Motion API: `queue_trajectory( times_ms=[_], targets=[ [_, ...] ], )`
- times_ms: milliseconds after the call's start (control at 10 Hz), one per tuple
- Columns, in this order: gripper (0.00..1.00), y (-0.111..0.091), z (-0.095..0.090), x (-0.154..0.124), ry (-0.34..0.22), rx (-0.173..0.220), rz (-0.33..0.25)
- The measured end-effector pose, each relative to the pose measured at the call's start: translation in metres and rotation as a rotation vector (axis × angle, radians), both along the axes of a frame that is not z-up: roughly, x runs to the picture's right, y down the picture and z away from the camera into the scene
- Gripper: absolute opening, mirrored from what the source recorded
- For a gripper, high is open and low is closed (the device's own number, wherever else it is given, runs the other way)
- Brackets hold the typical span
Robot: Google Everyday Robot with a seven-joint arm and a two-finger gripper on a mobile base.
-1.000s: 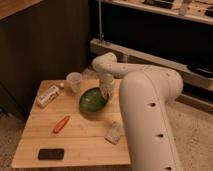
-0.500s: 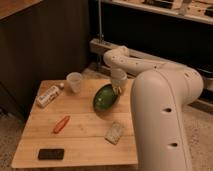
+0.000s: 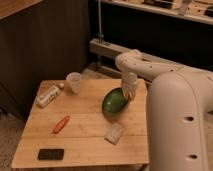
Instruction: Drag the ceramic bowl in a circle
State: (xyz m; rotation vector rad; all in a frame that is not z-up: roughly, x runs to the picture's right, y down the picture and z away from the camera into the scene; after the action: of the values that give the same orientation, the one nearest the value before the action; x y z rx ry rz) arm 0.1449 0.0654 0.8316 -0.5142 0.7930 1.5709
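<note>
The ceramic bowl (image 3: 113, 102) is glossy green and is held above the wooden table (image 3: 85, 142), right of its middle. It hangs tilted, with its right rim raised. My gripper (image 3: 130, 95) comes down from the white arm onto that right rim and is shut on it. The arm reaches in from the right and its large white body fills the right side of the view.
A translucent white cup (image 3: 74, 81) stands at the back left. A white bottle (image 3: 48, 95) lies at the left edge. An orange-red stick-like item (image 3: 60, 124), a black flat device (image 3: 50, 154) and a small pale packet (image 3: 114, 133) lie toward the front. Metal shelving stands behind the table.
My gripper and the green bowl have moved together to the right across the table, away from the cup. The bowl has been lifted higher. The other items have not moved.
</note>
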Motion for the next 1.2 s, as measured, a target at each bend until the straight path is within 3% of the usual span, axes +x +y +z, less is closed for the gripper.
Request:
queue_trajectory(
  times_ms=[500,800,1200],
  targets=[
    [0.13,0.065,-0.052,-0.015,-0.080,-0.074,-0.010],
    [0.13,0.107,-0.076,-0.020,-0.106,-0.150,-0.027],
    [0.13,0.131,-0.082,-0.048,-0.219,-0.187,-0.070]
  ],
)
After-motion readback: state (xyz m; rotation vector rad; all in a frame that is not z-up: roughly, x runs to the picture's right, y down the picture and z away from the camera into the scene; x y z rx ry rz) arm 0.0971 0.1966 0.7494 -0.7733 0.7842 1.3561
